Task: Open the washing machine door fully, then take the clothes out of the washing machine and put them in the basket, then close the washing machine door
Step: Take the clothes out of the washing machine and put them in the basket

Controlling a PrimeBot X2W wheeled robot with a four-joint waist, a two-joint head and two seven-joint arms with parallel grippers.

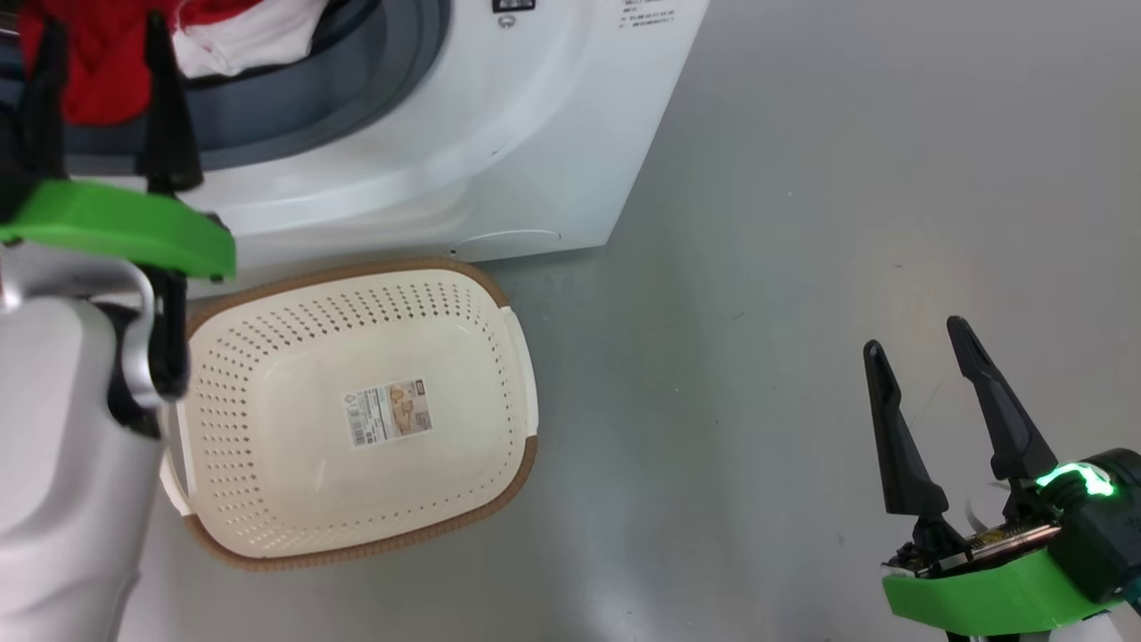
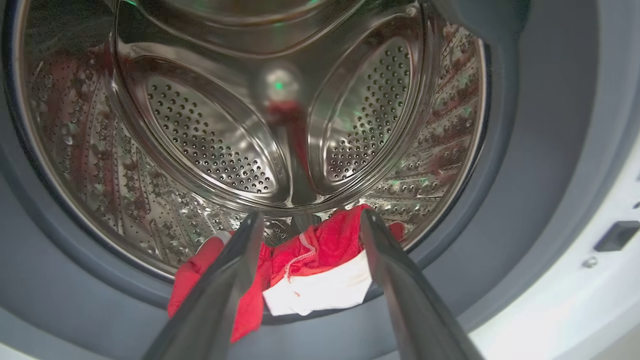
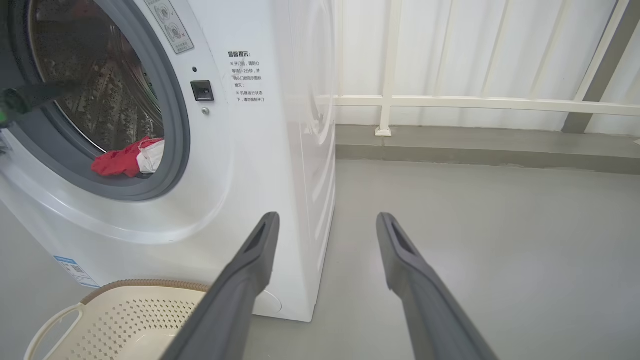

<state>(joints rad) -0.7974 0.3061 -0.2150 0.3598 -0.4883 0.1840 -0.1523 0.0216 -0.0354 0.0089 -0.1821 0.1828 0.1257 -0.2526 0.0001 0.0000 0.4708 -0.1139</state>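
The white washing machine stands with its mouth uncovered; the washing machine door is out of view. Red and white clothes lie at the front lip of the steel drum, draped over the grey gasket. My left gripper is open just in front of the clothes, one finger on each side of the pile and apart from it. The cream basket sits empty on the floor before the machine. My right gripper hangs open and empty over bare floor to the right.
A paper label lies on the basket's bottom. Grey floor stretches to the right of the machine. A white railing runs along the wall behind.
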